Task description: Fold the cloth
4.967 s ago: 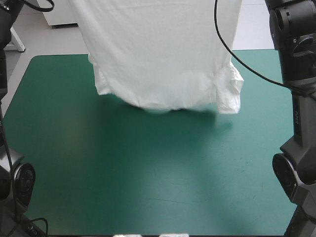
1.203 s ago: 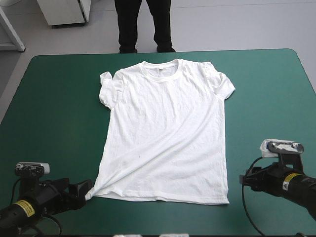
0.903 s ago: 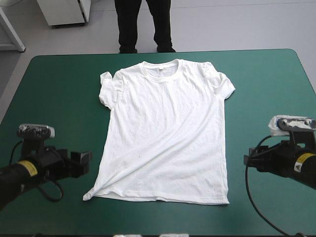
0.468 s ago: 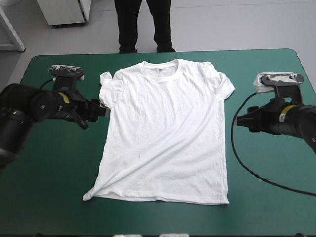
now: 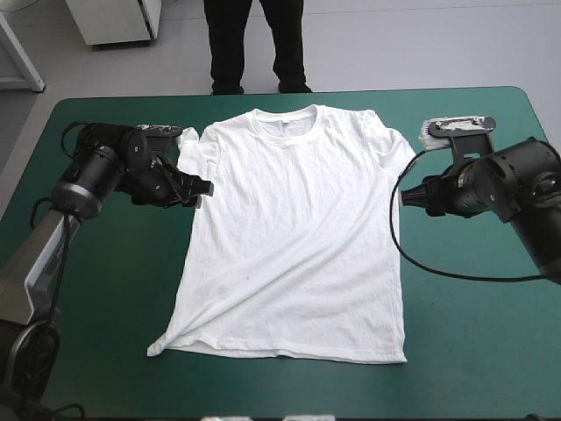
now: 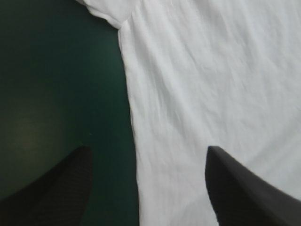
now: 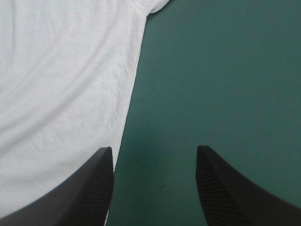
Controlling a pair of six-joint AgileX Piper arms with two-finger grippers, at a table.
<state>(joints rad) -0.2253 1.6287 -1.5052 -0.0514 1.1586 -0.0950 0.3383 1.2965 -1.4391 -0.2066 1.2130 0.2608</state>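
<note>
Wht T-shirt [image 5: 298, 237] — teal-green cover [image 5: 105, 289]

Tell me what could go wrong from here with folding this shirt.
1. The T-shirt has its sleeve by the left gripper bunched; folding could trap that crumple.
2. The hem corner on that side is drawn to a point with a diagonal crease, so the fold may skew.
3. The right gripper and the left stand open astride the side edges; a shallow pinch might slip.

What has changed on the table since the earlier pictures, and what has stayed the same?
The T-shirt, first held up, was laid flat and let go. The left gripper and right gripper then moved from its hem along its sides to just below the sleeves, both open. Since its release the T-shirt has not shifted.
</note>
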